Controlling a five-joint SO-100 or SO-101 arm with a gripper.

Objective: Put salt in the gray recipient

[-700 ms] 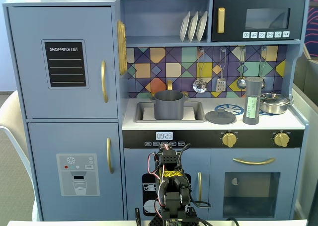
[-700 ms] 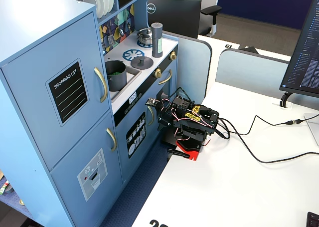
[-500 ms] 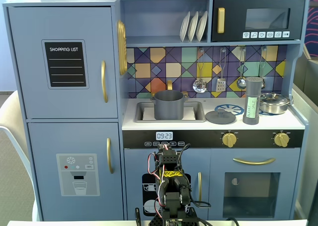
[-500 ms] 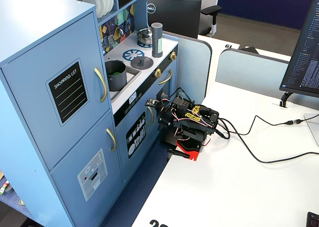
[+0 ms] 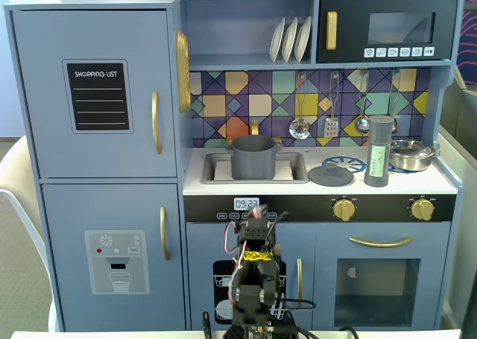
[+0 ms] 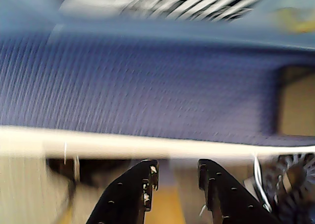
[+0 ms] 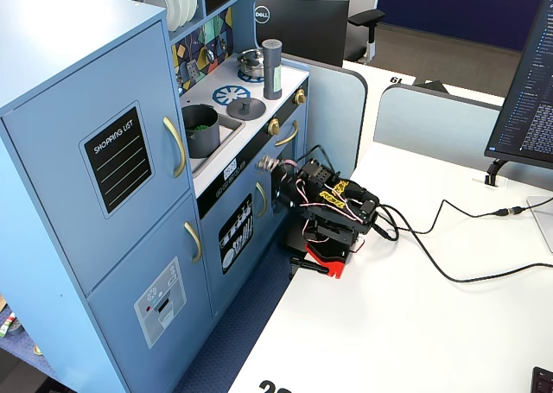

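On the toy stove, the salt stands clear of the gray recipient; gripper fingers slightly parted, empty.

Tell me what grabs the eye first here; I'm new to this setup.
The blue toy kitchen fills a fixed view. On its counter the gray pot sits in the sink, and the tall salt stands at the right beside a flat lid. The arm is folded low in front, its claw slightly open and empty.
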